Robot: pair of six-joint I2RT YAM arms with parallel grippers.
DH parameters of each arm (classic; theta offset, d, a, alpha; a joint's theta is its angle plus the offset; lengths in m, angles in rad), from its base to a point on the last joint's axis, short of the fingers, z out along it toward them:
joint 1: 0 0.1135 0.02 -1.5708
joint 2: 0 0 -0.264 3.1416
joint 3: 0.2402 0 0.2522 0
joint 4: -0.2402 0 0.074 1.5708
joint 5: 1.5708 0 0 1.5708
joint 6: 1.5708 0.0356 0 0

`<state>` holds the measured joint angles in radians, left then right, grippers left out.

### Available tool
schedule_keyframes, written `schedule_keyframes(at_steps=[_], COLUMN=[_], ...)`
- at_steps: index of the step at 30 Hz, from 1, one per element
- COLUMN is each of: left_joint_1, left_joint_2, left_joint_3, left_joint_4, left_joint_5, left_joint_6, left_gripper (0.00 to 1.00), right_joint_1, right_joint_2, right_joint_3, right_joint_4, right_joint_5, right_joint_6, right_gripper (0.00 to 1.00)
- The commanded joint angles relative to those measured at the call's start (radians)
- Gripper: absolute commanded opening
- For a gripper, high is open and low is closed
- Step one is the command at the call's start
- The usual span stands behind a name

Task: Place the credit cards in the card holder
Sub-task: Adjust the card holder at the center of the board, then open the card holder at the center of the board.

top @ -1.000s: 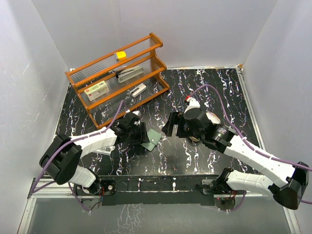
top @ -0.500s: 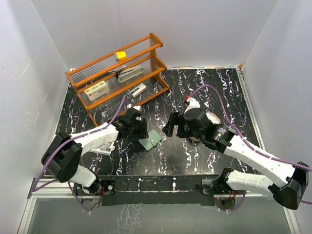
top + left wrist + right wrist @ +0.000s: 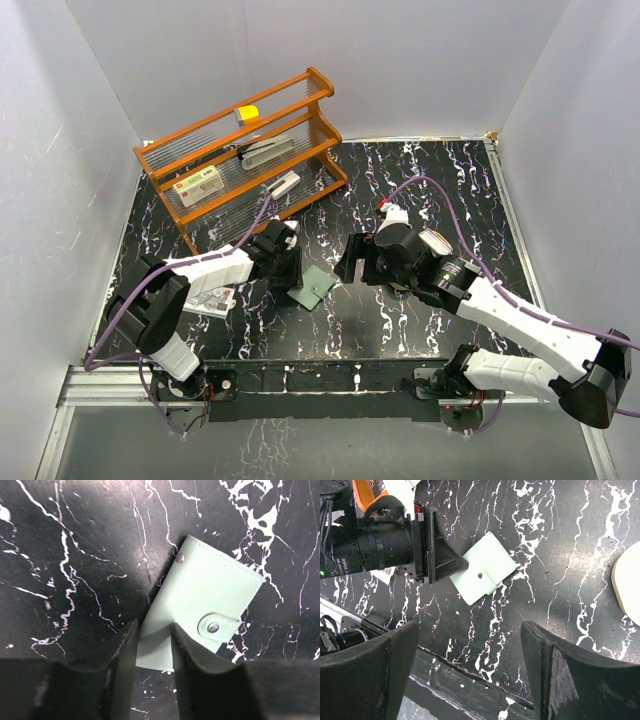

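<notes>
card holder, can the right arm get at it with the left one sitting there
Probably yes. The right tool hangs open beside the card holder, with nothing between them. The left tool sits only at one corner of it, so the rest looks free to approach.

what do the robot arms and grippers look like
The left arm and right arm both have white plastic shells with black joints, and a thin purple cable loops along each. The left gripper and right gripper have matte black, wedge-shaped fingers.
</notes>
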<state>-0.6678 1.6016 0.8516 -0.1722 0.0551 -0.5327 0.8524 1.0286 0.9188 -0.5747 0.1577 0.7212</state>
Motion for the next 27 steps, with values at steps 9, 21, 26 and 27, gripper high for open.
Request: schedule_keyframes(at_steps=[9, 21, 26, 27], left_joint_1=[-0.002, -0.02, -0.022, -0.022], left_joint_2=[-0.131, -0.317, -0.382, -0.388], left_joint_3=[-0.204, -0.353, -0.408, -0.415], left_joint_4=[0.117, 0.172, 0.203, 0.208], left_joint_5=[0.233, 0.168, 0.141, 0.139], left_joint_6=[-0.256, -0.465, -0.508, -0.516], left_gripper=[0.0, 0.0, 0.0, 0.0], right_joint_1=[-0.004, -0.003, 0.015, 0.021], right_joint_2=[0.023, 0.234, 0.337, 0.35], right_joint_3=[-0.036, -0.078, -0.058, -0.054], right_joint_4=[0.067, 0.137, 0.152, 0.159], right_joint_5=[-0.029, -0.165, -0.189, -0.186], right_joint_6=[0.015, 0.095, 0.122, 0.123], right_gripper=[0.68, 0.31, 0.3, 0.3])
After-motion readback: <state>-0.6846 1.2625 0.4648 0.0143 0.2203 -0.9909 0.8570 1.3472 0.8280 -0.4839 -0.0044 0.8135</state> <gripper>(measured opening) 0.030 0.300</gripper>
